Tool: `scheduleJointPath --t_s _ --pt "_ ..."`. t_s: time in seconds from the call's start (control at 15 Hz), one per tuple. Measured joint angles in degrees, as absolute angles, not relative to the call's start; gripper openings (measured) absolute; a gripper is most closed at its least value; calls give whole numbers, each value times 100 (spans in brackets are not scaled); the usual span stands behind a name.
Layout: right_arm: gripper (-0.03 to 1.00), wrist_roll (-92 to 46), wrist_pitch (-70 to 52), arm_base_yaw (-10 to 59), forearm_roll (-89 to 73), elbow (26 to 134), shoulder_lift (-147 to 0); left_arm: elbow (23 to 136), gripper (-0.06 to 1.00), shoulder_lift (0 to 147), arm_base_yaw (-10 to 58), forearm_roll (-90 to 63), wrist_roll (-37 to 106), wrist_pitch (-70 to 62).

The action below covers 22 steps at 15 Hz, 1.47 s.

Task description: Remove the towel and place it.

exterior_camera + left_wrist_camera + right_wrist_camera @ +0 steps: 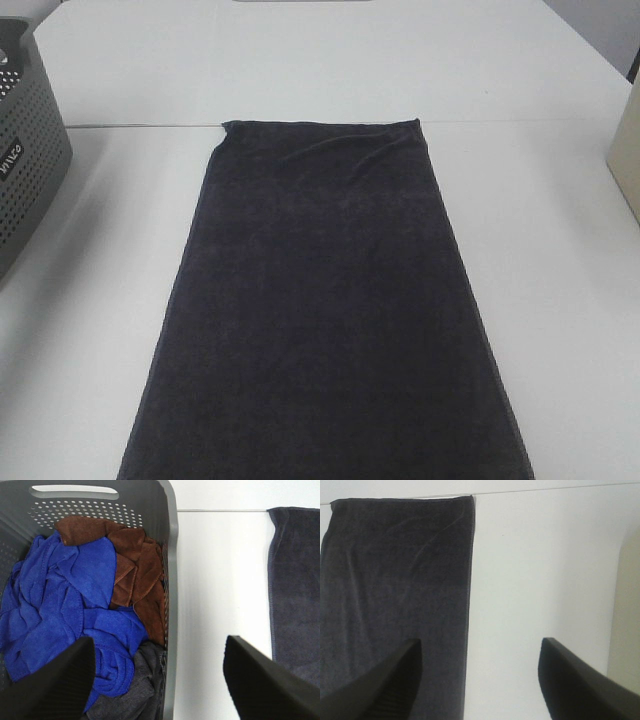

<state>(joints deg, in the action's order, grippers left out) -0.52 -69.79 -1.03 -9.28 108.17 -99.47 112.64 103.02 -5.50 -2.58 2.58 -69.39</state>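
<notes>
Both claws stood spread wide and held nothing. Left gripper (159,680) hung over the basket (171,570) rim, one finger above the blue cloths (60,610). Right gripper (477,680) hovered over the towel (330,300) edge, probably not touching. Towel lay flat on the table (560,280).

The towel (330,300) is plain dark navy; the table (560,300) white; the perforated basket (172,580) grey, holding blue cloths (60,610) and a brown cloth (135,570).
</notes>
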Motion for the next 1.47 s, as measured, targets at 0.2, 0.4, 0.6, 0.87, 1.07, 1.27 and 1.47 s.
scheduleJointPath --t_s 0.2,0.4,0.6,0.87,1.07,1.27,1.47 --pt "66 -97 -6979 -103 -1014 9064 -8331 9494 68 9064 -550 52 63 -6853" --pt "66 -109 -6979 -103 -1031 7666 -6784 8096 68 7741 -550 40 57 -6314" --pt "68 0 -6990 -103 -865 6245 -4990 6732 68 6142 -550 132 63 -6131" --pt "69 424 -6996 -103 86 5168 -3272 5604 68 4584 -550 590 149 -6119" --pt "69 476 -7002 -103 229 4675 -1896 4693 68 2871 -550 636 -172 -6039" --pt "69 367 -7002 120 189 4269 -1243 4034 68 1593 -550 625 -418 -6062" --pt "70 344 -6996 235 212 3953 -590 3696 68 676 -550 613 -430 -6245"
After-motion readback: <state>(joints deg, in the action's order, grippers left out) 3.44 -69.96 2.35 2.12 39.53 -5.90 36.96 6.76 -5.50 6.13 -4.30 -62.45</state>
